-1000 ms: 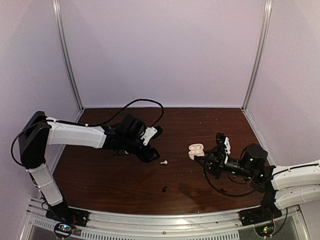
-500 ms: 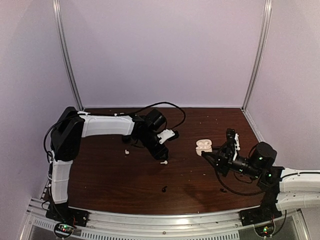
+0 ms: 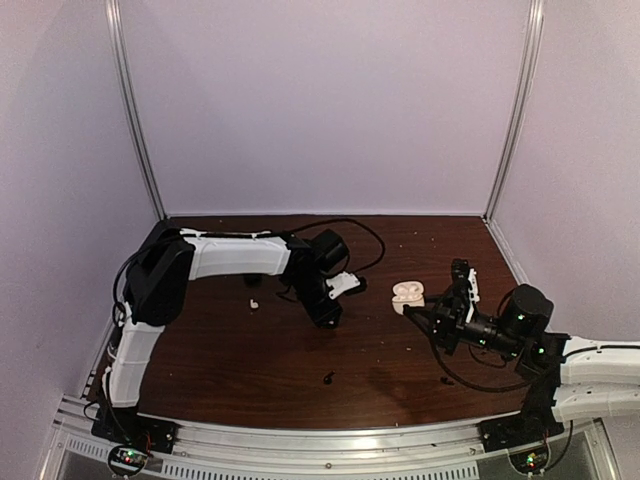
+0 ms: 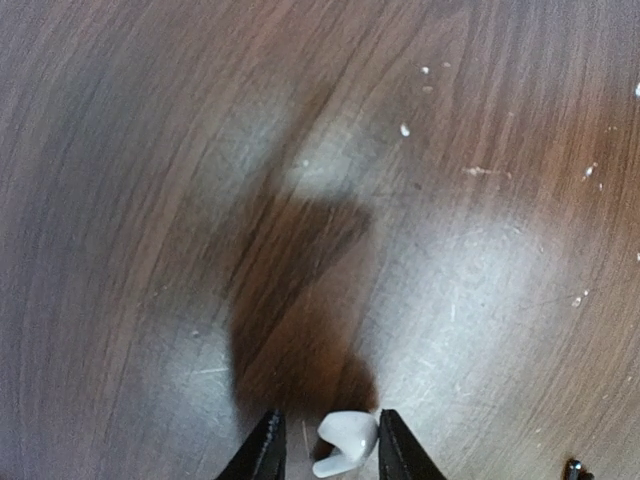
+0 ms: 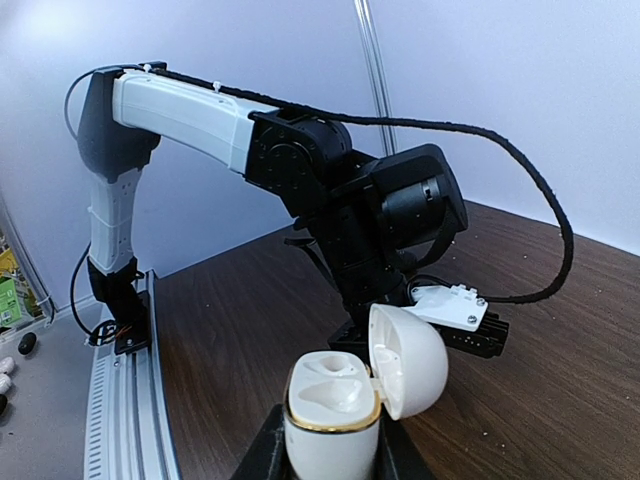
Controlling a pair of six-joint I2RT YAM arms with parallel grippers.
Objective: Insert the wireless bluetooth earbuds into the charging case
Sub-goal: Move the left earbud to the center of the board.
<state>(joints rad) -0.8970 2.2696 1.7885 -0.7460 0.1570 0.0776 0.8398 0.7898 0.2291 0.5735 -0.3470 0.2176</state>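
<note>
1. At the middle of the table [image 3: 230,360], the left gripper [image 4: 328,452] is down at the wood with a white earbud [image 4: 348,434] between its fingers.
2. The jaws stand narrowly parted. The bud rests against one finger and a sliver of bare wood shows between it and the other, so as far as the wrist view shows they bracket it and do not yet pinch it.
3. The bud's short stem points back toward the wrist and a little aside, so its long axis runs roughly along the fingers rather than across them. Closing would likely squeeze the rounded head.
4. The right gripper [image 5: 333,455] is pressed together on the base of the charging case [image 5: 333,400]. The case is upright with its lid flipped open, and its moulded wells face up and look unfilled.
5. The coming move turns on one relation: seen from above, the case [image 3: 407,293] lies toward the robot's right of the left gripper, near but clearly apart. The left arm is the one at this bud; the right arm is occupied as holder.
6. My judgement is that the bud must be pinched, lifted and carried rightward, then turned stem-down over a well.
7. A second white earbud [image 3: 253,303] lies on the wood on the left side of the left arm, and a black earbud [image 3: 329,377] lies nearer the bases — both untouched.
</note>
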